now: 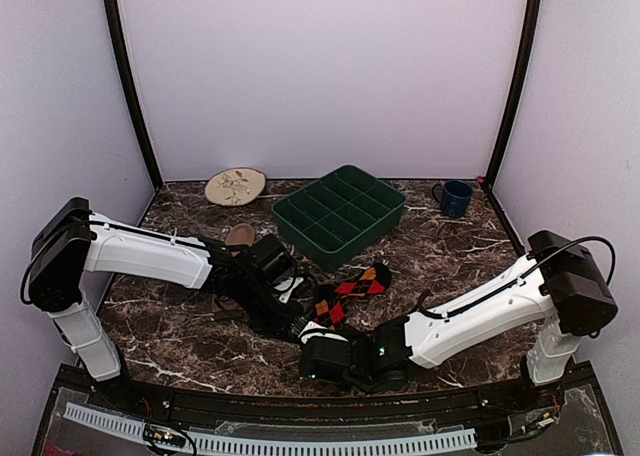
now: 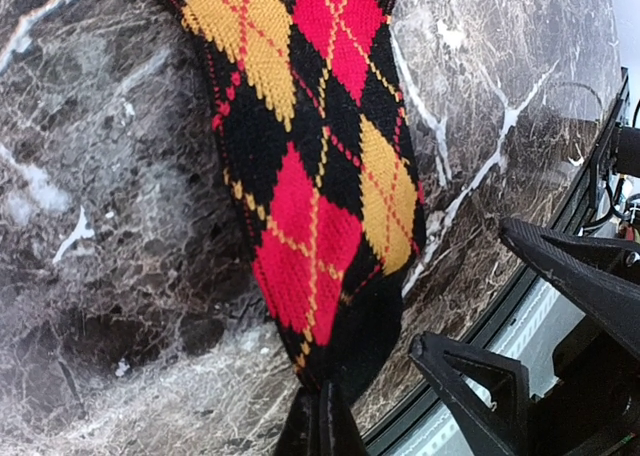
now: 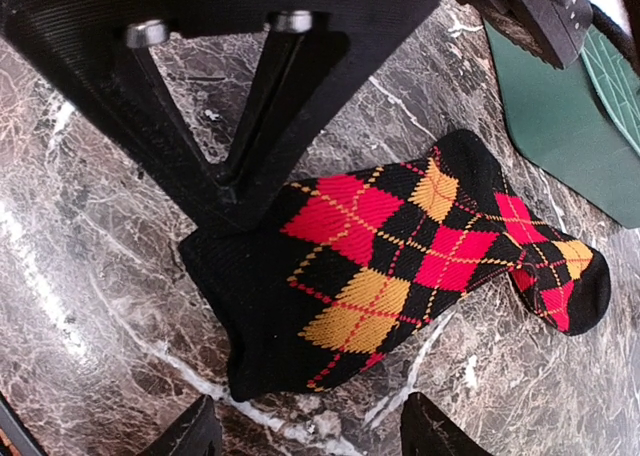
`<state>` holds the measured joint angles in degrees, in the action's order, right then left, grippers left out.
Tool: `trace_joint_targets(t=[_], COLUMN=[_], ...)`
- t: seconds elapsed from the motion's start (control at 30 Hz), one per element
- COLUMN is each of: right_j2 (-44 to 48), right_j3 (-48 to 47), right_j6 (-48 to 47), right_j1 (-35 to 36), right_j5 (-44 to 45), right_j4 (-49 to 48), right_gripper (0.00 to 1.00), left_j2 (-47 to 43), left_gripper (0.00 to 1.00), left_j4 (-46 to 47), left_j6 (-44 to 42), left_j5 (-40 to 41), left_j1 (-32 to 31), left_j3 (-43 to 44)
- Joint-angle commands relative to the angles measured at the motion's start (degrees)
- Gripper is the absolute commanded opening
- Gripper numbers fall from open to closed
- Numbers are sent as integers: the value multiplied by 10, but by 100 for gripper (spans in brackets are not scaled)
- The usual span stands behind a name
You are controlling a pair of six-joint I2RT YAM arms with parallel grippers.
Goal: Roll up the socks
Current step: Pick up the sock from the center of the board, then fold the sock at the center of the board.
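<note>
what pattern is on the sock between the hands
The sock is black with red and yellow argyle diamonds, clearest in the right wrist view.

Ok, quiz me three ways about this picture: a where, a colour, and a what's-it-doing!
1. The divided plastic tray is: A white, B dark green, C pink.
2. The dark blue ceramic mug stands: A inside the tray, B at the front left, C at the back right.
3. The left end effector is: A wide open, B shut on the black knitted sock with red and yellow diamonds, C holding the mug.
Answers: B, green walls; C, beside the right wall; B, it pinches the sock's end.
</note>
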<state>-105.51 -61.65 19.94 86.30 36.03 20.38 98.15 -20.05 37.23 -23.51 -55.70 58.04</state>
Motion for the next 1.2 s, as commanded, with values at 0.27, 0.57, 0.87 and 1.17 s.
trace_joint_targets(t=[0.27, 0.57, 0.87, 1.17], right_j2=[82, 81, 87, 77], right_j3=[57, 55, 65, 107], right_j6=[-1, 21, 46, 41], right_j1=[44, 60, 63, 59], right_j5=[0, 59, 171, 208], right_j4=[-121, -95, -44, -100], right_gripper=[63, 63, 63, 64], left_j2=[-40, -45, -70, -67], left_gripper=[0, 0, 0, 0], left_j4=[134, 116, 82, 32], left_j6=[38, 31, 35, 19], left_j5=[-77, -88, -115, -136], left_j1=[-14, -14, 5, 15], left_j3=[18, 23, 39, 56])
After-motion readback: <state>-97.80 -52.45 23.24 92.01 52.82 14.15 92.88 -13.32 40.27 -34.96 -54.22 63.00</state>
